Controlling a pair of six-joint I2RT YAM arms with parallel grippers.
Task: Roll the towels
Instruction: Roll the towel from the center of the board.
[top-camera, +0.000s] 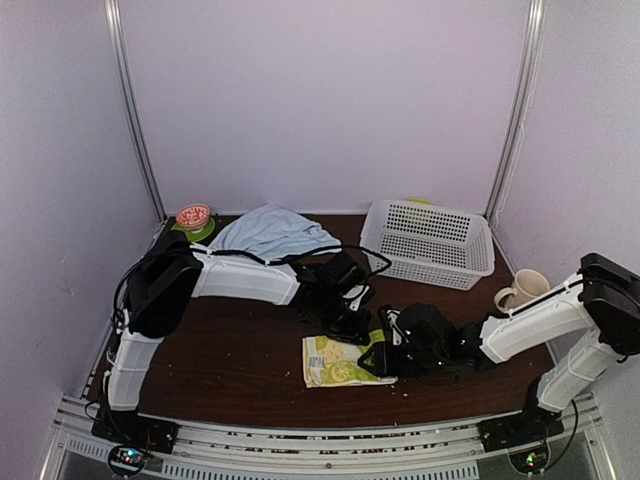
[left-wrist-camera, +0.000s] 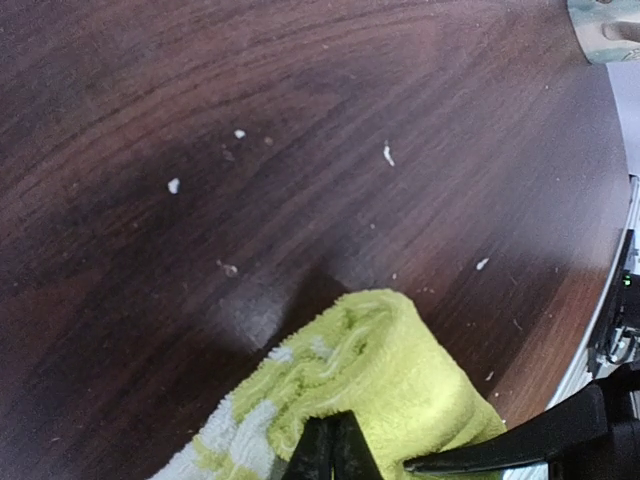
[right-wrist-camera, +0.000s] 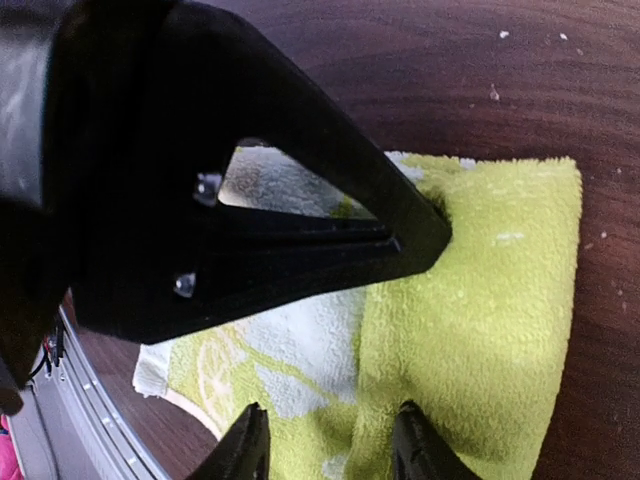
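At far left, left arm (top-camera: 245, 280) up from its base, folded at a raised elbow, forearm stretched rightward low over the dark wooden table (top-camera: 230, 370). Behind that elbow, at the back edge, a red-lidded round thing (top-camera: 194, 216) on something green. Just right of it, the pale-blue towel (top-camera: 270, 232), crumpled and unrolled, well apart from both grippers. Left gripper (top-camera: 350, 320) tipped down at the far edge of the green towel (top-camera: 335, 362), fingers (left-wrist-camera: 322, 452) pressed tight together against a raised fold of the cloth; cannot tell whether any fabric is nipped between them. Green towel at the front middle of the table, flat with white figures on its left part, doubled over on its right. Meeting it from the right, right gripper (top-camera: 388, 355), fingers (right-wrist-camera: 250, 445) spread and released, straddling the doubled cloth, tips visible at the bottom of the wrist view. Close quarters there, with the left gripper filling much of the right wrist view. Further right, right arm (top-camera: 525, 330) reaching leftward from a high elbow at the table's right edge. Behind it, a white slotted basket (top-camera: 430, 242) at back right and a cream mug (top-camera: 520, 290) between basket and elbow. White crumbs (left-wrist-camera: 174, 185) scattered on the wood.
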